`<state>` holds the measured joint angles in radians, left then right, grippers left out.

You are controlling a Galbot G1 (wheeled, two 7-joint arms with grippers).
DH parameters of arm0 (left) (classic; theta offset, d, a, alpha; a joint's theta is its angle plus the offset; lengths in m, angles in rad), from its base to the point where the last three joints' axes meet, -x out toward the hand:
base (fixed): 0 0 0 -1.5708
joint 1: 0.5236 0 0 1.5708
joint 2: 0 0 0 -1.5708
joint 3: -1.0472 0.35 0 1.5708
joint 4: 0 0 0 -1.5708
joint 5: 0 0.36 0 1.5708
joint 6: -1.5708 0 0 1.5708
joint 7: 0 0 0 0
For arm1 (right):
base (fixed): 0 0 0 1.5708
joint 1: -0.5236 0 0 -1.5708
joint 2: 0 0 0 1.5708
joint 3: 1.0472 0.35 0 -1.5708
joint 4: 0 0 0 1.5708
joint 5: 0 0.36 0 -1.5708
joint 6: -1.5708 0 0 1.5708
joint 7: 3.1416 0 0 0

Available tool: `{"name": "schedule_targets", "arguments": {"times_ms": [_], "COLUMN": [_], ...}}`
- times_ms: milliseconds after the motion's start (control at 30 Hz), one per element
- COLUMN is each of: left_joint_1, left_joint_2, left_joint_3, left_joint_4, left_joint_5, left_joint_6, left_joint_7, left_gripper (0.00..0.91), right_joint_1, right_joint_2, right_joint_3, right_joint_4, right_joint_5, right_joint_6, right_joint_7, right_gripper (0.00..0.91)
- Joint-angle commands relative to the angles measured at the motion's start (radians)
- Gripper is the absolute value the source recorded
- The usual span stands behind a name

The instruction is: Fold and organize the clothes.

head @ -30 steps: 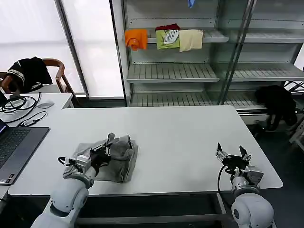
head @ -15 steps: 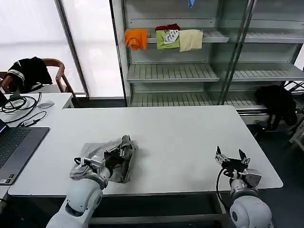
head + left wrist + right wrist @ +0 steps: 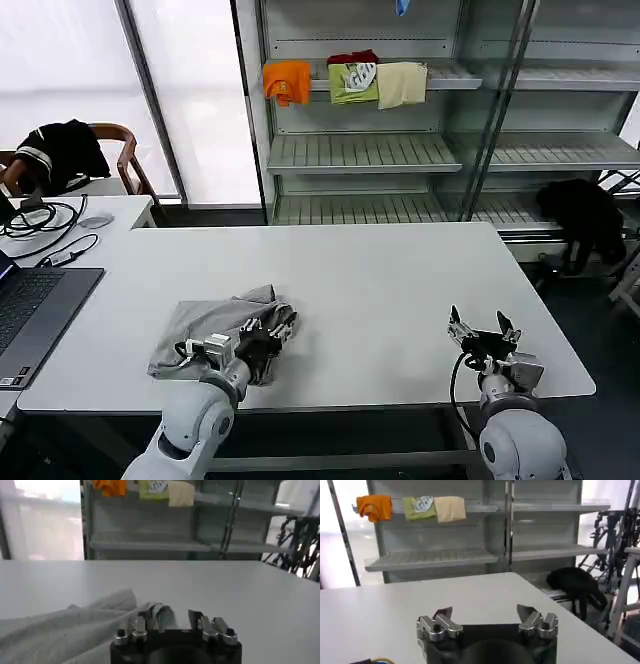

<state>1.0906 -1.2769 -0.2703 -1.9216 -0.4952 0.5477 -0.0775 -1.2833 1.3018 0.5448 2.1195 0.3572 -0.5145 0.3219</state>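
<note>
A light grey shirt [image 3: 205,320] lies bunched on the white table [image 3: 390,280] near its front left edge. In the left wrist view the shirt [image 3: 75,625] spreads to one side, and a fold of it rises against one finger. My left gripper [image 3: 268,338] sits low at the shirt's right edge. Its jaws [image 3: 171,616] stand apart, and bare table shows between the fold and the other finger. Over the front right of the table, well clear of the shirt, my right gripper [image 3: 478,330] holds its fingers wide open with nothing between them [image 3: 484,614].
A laptop [image 3: 30,310], cables and a mouse lie on the left desk, with a chair holding a black garment [image 3: 60,150] behind. The metal shelf unit [image 3: 365,152] behind the table carries orange, green and cream folded garments. Another black garment [image 3: 585,215] hangs at the right.
My left gripper has carried the shirt's lifted edge to the right and down. The raised fold now lies low on the pile. The right gripper has barely moved.
</note>
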Motion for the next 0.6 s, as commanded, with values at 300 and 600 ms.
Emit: {"name": "schedule_targets", "arguments": {"times_ms": [300, 600], "left_joint_1": [-0.024, 0.056], "left_joint_2": [0.156, 0.232], "left_joint_3": [-0.280, -0.464], "left_joint_4": [-0.192, -0.015], "left_joint_5": [-0.454, -0.447], "left_joint_6": [0.012, 0.028], "left_joint_7": [-0.213, -0.131], "left_gripper": [0.907, 0.907], "right_joint_1": [0.062, 0.092], "right_joint_2": [-0.014, -0.012], "right_joint_3": [-0.086, -0.121], "right_joint_4": [-0.037, -0.062], "right_joint_5": [0.019, 0.034], "right_joint_6": [0.001, -0.006], "right_joint_7": [-0.002, -0.007], "right_gripper": [0.907, 0.907]}}
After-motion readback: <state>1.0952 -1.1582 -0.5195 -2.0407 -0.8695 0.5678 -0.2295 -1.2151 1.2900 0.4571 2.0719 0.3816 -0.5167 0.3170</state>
